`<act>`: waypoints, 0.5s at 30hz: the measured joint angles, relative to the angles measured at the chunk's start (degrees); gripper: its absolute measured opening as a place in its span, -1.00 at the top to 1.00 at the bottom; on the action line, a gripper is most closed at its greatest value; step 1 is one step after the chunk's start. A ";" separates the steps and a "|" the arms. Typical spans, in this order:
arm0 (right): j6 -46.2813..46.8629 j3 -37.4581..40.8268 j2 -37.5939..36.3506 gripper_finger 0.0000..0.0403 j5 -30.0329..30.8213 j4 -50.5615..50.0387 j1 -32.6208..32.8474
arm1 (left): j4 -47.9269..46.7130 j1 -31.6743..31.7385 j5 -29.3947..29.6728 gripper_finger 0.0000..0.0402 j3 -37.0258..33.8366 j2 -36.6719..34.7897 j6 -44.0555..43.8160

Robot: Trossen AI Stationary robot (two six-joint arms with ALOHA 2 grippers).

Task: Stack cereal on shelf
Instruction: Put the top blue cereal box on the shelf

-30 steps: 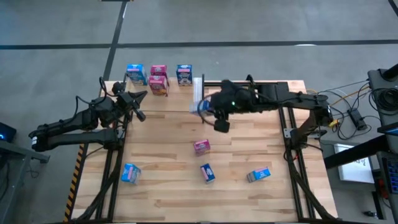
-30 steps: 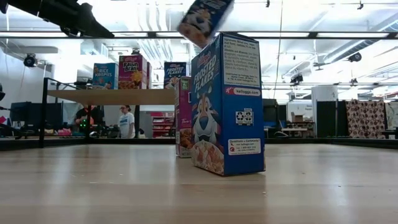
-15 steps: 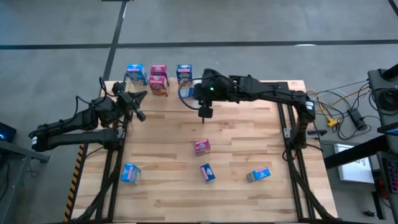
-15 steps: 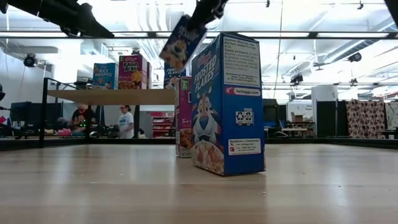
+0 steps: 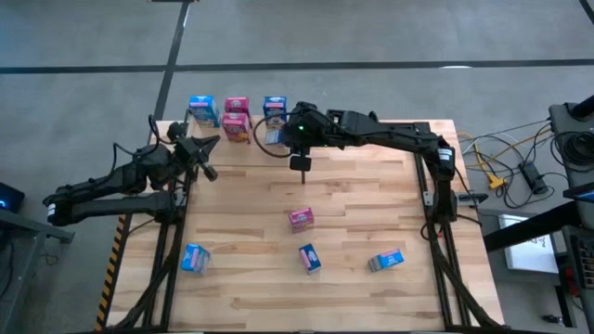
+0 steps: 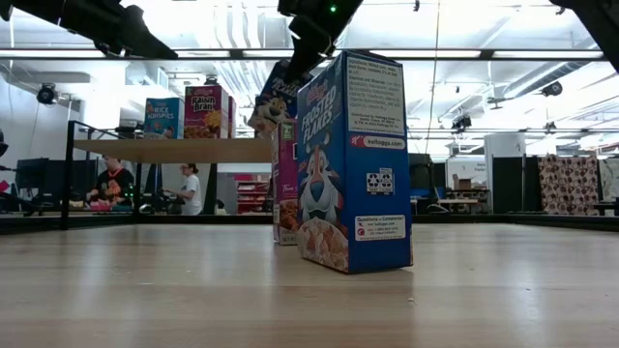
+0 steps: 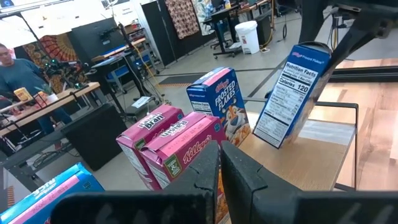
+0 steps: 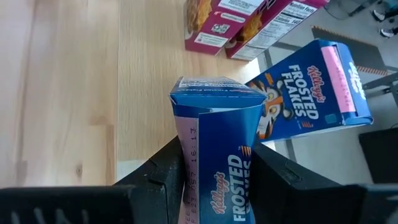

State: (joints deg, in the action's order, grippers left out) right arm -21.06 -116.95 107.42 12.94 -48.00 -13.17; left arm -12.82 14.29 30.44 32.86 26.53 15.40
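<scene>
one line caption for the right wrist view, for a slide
Right gripper holds a blue cereal box above the pale shelf, near another blue box and pink boxes.

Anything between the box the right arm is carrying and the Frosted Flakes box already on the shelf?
Nothing. In the left wrist view only bare shelf separates the held blue box from the standing Frosted Flakes box.

Held blue box cut off by right wrist frame edge, lower part unseen. Pink box mostly hidden behind big Frosted Flakes box in low view. High view: box print too small to read.
</scene>
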 joint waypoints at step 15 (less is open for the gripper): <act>-4.28 0.00 0.39 0.37 -2.84 0.19 -0.39 | 0.00 0.01 0.00 1.00 0.00 -0.01 0.00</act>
State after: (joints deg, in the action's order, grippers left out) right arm -25.34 -116.95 107.81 10.10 -47.81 -13.56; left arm -12.82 14.31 30.44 32.86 26.52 15.40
